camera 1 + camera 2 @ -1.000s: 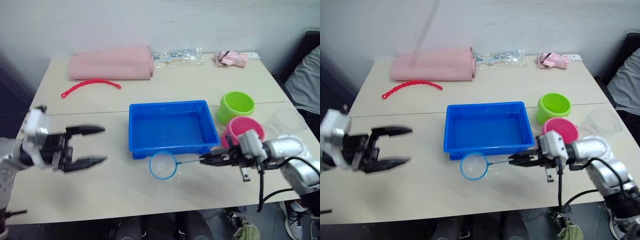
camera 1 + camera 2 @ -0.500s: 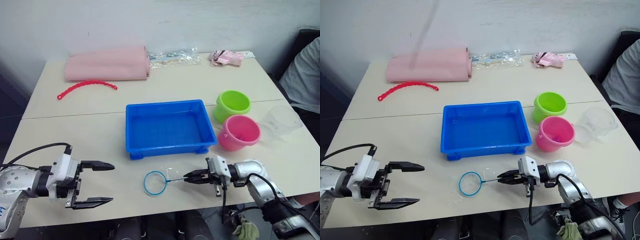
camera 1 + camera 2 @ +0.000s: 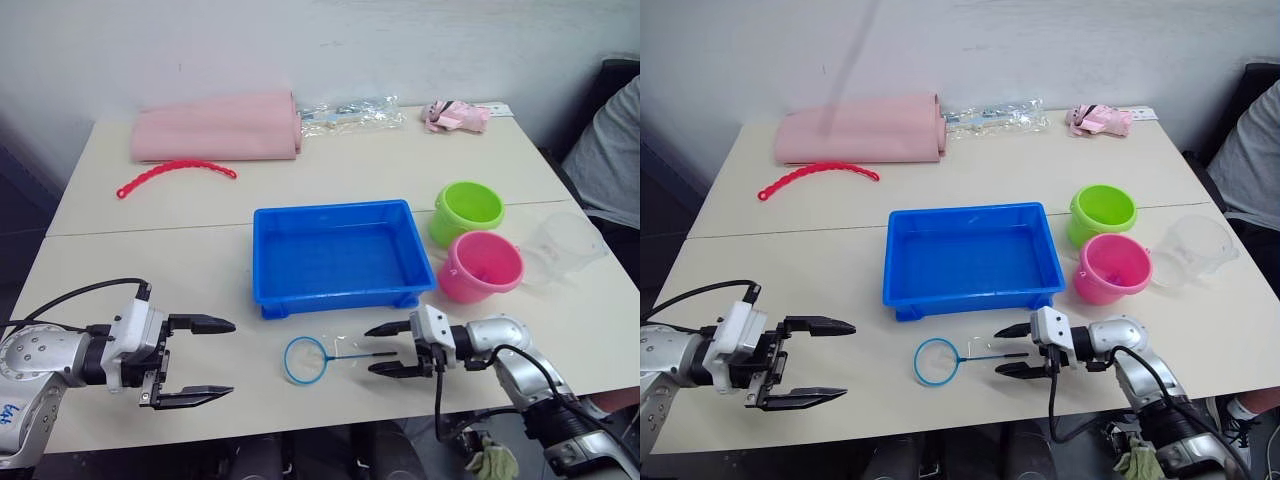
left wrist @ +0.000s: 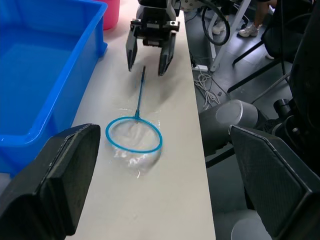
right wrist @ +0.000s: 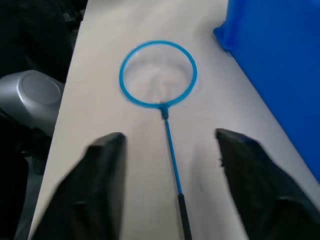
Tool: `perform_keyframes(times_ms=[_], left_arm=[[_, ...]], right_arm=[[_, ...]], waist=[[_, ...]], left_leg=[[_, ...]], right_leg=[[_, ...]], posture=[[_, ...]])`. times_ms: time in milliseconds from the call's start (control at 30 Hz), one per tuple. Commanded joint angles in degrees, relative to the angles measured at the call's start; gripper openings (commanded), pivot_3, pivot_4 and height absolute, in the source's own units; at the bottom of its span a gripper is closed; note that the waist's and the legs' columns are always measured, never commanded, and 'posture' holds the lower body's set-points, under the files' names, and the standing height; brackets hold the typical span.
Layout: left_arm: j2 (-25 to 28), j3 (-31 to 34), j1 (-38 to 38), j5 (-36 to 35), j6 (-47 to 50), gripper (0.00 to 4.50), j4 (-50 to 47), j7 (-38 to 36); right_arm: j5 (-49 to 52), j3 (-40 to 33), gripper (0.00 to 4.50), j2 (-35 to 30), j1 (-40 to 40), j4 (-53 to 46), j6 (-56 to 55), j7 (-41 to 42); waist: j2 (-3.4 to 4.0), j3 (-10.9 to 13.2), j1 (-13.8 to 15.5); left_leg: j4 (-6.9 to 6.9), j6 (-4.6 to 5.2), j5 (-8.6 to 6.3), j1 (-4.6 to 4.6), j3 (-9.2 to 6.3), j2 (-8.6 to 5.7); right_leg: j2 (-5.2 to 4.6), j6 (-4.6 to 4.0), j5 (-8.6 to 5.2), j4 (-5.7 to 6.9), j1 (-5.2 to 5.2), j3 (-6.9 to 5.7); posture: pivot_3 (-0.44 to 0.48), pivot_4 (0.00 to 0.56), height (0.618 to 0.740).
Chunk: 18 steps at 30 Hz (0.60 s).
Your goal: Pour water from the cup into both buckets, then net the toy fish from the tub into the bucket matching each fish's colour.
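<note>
A pale tabletop against a plain wall, and the action is right at its near edge. The right tool sits low over the surface with its two black fingers spread wide, gripping nothing, and the net lies flat on the tabletop with the dark end of its thin handle running in between those parted fingers. The blue hoop rests just in front of the tub, apart from it.

Out on the other side, the left tool hovers with its fingers gaping too, empty, well apart from the net (no part in this step, by the look of it).

Beyond the right tool stand the two buckets, the pink bucket nearer and the green bucket just behind it, the two close enough that I cannot tell whether they touch. The clear cup lies tilted beside the pink one. The tub looks bare of fish from here, and whether any fish sit in the buckets I cannot tell, so the netting may well be finished and the net is being put down.

If that is the step, the way to do it well: lift the open fingers straight up and back along the handle's line, so neither pad drags the stick sideways. The net is light and close to the tabletop's edge; a nudge could spin it or send it over.
</note>
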Motion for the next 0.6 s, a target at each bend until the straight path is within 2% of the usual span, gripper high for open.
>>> perform_keyframes(times_ms=[33, 167, 300, 367, 467, 600], left_arm=[[-0.77, 1.32, -0.09, -1.25, 1.05, 4.50, 0.07, 2.41], [-0.45, 4.80, 3.15, -0.05, 1.00, 4.50, 1.38, 3.99], [-0.80, 9.92, 6.49, 3.60, -2.94, 4.50, 6.36, 6.11], [-1.13, 11.50, 7.62, 5.24, -5.57, 4.50, 8.70, 6.60], [-2.35, 12.35, 10.88, 9.15, -9.69, 4.50, 11.55, 8.41], [-4.38, 12.31, 12.02, 12.23, -14.18, 4.50, 12.93, 11.44]], right_arm=[[3.35, -4.32, 4.46, -3.25, 1.89, -6.56, 2.57, -0.03], [8.74, -11.99, 4.46, -9.96, 8.21, -17.06, 8.06, -0.30], [15.08, -24.99, 4.46, -14.49, 18.98, -24.07, 9.00, 0.54], [15.72, -30.34, 4.46, -14.70, 23.15, -24.04, 6.54, 1.24], [15.91, -36.98, 4.46, -15.72, 25.32, -18.56, 3.09, 3.85], [14.57, -39.22, 4.46, -15.02, 25.54, -15.19, -2.05, 5.19]], waist=[[0.00, 0.00, 0.00], [0.02, 0.01, 0.07], [-0.01, -0.01, 0.26], [-0.08, -0.05, 0.31], [-0.09, -0.05, 0.11], [-0.14, -0.08, 0.04]], left_leg=[[0.00, 0.00, 0.00, 0.01, 0.00, 0.00], [-0.02, 0.02, -0.02, -0.01, -0.01, 0.02], [-0.06, 0.03, -0.10, -0.01, -0.02, 0.05], [-0.10, 0.01, -0.18, 0.03, -0.04, 0.09], [-0.08, 0.13, -0.26, 0.07, 0.02, 0.02], [-0.08, 0.24, -0.43, 0.24, 0.11, 0.06]], right_leg=[[0.00, 0.00, 0.00, -0.01, 0.01, 0.00], [-0.05, 0.00, 0.00, -0.05, 0.00, 0.00], [-0.10, 0.00, 0.00, -0.20, 0.04, -0.03], [-0.07, -0.01, 0.00, -0.25, 0.11, -0.06], [-0.06, 0.01, 0.01, -0.24, 0.14, -0.02], [-0.17, 0.03, 0.03, -0.29, 0.22, 0.09]], posture=[[0.000, 0.150, 0.740], [0.000, 0.150, 0.740], [0.000, 0.150, 0.740], [0.000, 0.150, 0.740], [0.000, 0.150, 0.740], [0.000, 0.150, 0.740]])
